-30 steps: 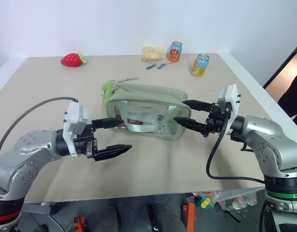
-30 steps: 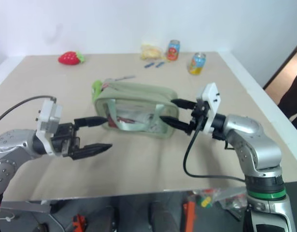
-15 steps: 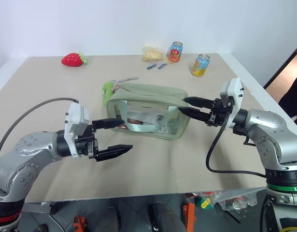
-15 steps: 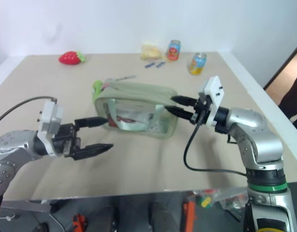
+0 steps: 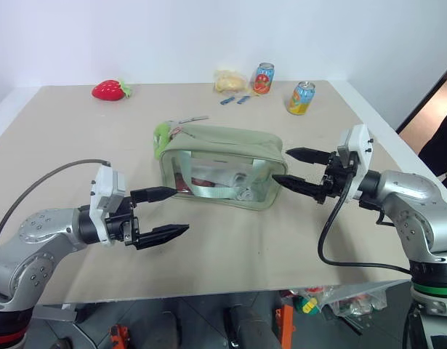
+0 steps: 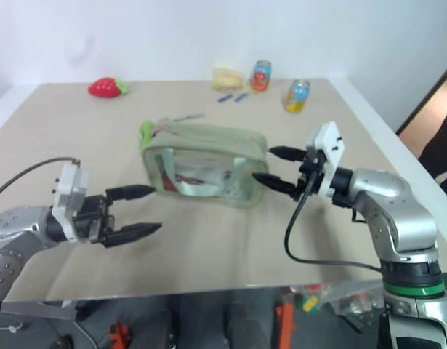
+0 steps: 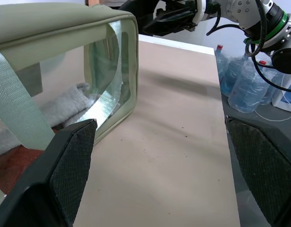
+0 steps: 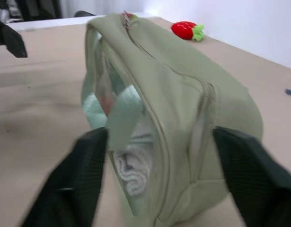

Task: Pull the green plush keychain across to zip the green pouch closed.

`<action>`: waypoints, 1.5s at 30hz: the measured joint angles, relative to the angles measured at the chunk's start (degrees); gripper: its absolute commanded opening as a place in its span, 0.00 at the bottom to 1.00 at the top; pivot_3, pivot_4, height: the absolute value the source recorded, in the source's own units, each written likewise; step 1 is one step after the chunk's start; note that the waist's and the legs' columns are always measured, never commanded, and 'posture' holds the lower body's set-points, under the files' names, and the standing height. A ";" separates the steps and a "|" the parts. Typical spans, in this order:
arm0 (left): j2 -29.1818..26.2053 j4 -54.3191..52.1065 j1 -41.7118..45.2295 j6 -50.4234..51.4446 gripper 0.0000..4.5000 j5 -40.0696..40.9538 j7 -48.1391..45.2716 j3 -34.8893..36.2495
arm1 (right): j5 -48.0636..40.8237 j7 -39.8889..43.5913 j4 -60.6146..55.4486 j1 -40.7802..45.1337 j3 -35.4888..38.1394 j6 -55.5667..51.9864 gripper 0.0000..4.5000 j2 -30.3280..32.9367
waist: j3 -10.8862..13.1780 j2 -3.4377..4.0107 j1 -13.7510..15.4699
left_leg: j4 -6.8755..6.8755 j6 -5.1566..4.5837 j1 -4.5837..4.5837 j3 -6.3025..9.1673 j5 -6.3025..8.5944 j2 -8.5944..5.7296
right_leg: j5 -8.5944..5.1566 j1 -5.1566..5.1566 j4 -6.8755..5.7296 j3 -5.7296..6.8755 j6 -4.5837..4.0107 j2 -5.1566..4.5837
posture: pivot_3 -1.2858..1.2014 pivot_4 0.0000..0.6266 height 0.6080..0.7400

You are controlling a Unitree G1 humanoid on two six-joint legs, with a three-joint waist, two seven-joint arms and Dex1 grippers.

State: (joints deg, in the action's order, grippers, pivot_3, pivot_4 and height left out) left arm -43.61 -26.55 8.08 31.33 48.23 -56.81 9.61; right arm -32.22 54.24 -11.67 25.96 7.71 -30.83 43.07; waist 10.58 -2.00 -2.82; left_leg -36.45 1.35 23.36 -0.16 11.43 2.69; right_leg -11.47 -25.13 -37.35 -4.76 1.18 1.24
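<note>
A: Where was the green pouch (image 5: 219,166)?
B: Mid-table. The right gripper (image 5: 299,170), jaws released, was just at its 3 o'clock end.
A: And the left gripper (image 5: 163,214)?
B: Released too, at the pouch's 7 o'clock, apart. The green plush keychain (image 5: 160,136) was at its 9 o'clock end.

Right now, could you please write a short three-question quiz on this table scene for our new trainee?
1. True or false: the right gripper is clamped on the green pouch.
2. Multiple choice: the green plush keychain sits at the pouch's (a) left end, (b) right end, (c) middle.
3. How many drink cans stand at the far side of the table?

Key
1. False: its fingers are spread open, just off the pouch's right end. The left gripper is open too.
2. (a)
3. Two, near a yellow packet; a strawberry toy lies far left.
</note>
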 measured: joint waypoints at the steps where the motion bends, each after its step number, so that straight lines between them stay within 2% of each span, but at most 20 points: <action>1: 0.00 0.00 -0.06 -0.02 1.00 -0.02 -0.01 0.00 | 0.00 -0.47 -0.07 0.00 0.00 0.10 0.89 -0.25 | 0.00 0.00 -0.01 | 0.01 0.00 0.00 0.01 0.00 0.01 | 0.00 0.00 0.00 0.01 0.00 0.01 | 0.52 0.24 1.00; 7: 0.00 0.02 -0.05 -0.12 1.00 -0.45 -0.07 0.00 | 0.49 -1.27 -0.05 0.56 -1.03 0.70 0.89 -2.13 | 0.00 0.00 -0.01 | 0.02 0.00 0.01 0.00 0.00 0.01 | 0.00 -0.01 0.00 0.00 0.00 0.01 | 0.52 0.24 1.00; 8: 0.00 0.02 -0.02 -0.12 1.00 -0.47 -0.06 0.00 | 0.44 -1.45 -0.05 0.98 -1.15 0.63 0.78 -2.52 | 0.00 0.00 -0.01 | 0.02 0.00 0.01 0.00 0.00 0.01 | 0.00 0.00 0.00 0.00 0.00 0.01 | 0.52 0.24 1.00; 11: 0.04 0.03 0.13 -0.11 1.00 -0.49 0.11 0.00 | 0.56 -1.53 -0.02 1.57 -1.59 0.69 0.54 -2.83 | 0.00 0.00 0.03 | 0.02 0.00 0.01 0.01 0.00 0.01 | 0.00 0.00 0.00 0.01 0.00 0.01 | 0.52 0.24 1.00; 13: 0.15 0.02 0.27 -0.09 1.00 -0.48 0.25 0.00 | 0.71 -1.48 0.12 1.57 -2.08 0.74 0.43 -3.04 | 0.00 0.00 0.03 | 0.02 0.00 0.01 0.01 0.00 0.01 | 0.00 0.00 0.00 0.01 0.00 0.01 | 0.52 0.24 1.00; 14: 0.19 0.02 0.35 -0.08 1.00 -0.47 0.31 0.00 | 0.79 -1.43 0.15 1.57 -2.30 0.75 0.32 -3.14 | 0.00 0.00 0.04 | 0.02 0.00 0.01 0.01 0.00 0.01 | 0.00 0.00 0.00 0.01 0.00 0.01 | 0.52 0.24 1.00; 18: 0.26 0.01 0.51 0.04 1.00 -0.44 0.87 0.00 | 1.66 -0.50 0.66 1.57 -2.85 1.89 0.03 -3.20 | 0.00 0.00 0.00 | 0.03 0.00 0.01 0.01 0.00 0.02 | 0.00 -0.01 0.00 0.01 0.00 0.02 | 0.52 0.24 1.00; 19: 0.27 0.01 0.68 0.10 1.00 -0.43 1.37 0.00 | 2.29 -0.20 0.81 1.55 -3.25 2.61 0.01 -3.19 | 0.00 0.00 0.00 | 0.03 0.00 0.01 0.01 0.00 0.02 | 0.00 -0.01 0.00 0.02 0.00 0.02 | 0.52 0.24 1.00; 25: 0.28 0.00 1.54 0.49 1.00 0.15 2.58 0.00 | 6.09 3.21 2.81 1.62 -4.80 9.79 0.01 -3.04 | 0.00 0.00 -0.09 | 0.02 0.00 -0.02 0.00 0.00 0.02 | 0.00 0.01 0.00 0.01 0.00 0.02 | 0.52 0.24 1.00; 31: 0.27 0.01 1.58 1.08 1.00 0.18 2.55 -0.03 | 7.28 13.96 11.85 7.58 -7.29 19.58 0.01 -3.11 | 0.00 0.00 -0.51 | 0.02 0.00 -0.05 0.01 0.00 0.08 | 0.04 0.01 -0.01 0.01 -0.06 0.13 | 0.52 0.24 1.00; 38: 0.27 -0.01 1.60 1.17 1.00 0.13 2.67 -0.05 | 7.89 21.80 22.77 13.69 -7.90 24.11 0.01 -3.48 | 0.00 0.00 -0.45 | 0.04 -0.01 0.01 0.02 0.02 0.08 | 0.03 0.00 -0.01 0.01 -0.07 0.12 | 0.52 0.24 1.00; 45: 0.25 -0.50 1.03 1.23 1.00 0.12 2.82 -0.04 | 7.64 23.94 23.69 14.70 -7.88 23.40 0.01 -3.64 | 0.01 0.01 -0.44 | 0.09 -0.02 0.00 0.05 0.02 0.08 | 0.03 -0.02 -0.02 0.02 -0.07 0.13 | 0.52 0.24 1.00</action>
State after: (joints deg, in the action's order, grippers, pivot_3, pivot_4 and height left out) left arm -43.36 -27.05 9.11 32.56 48.35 -54.00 9.57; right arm -24.58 78.17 12.03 40.66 -0.17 -7.43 39.43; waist 10.58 -1.99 -3.26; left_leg -36.36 1.34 23.36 -0.11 11.46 2.77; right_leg -11.44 -25.15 -37.37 -4.74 1.11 1.36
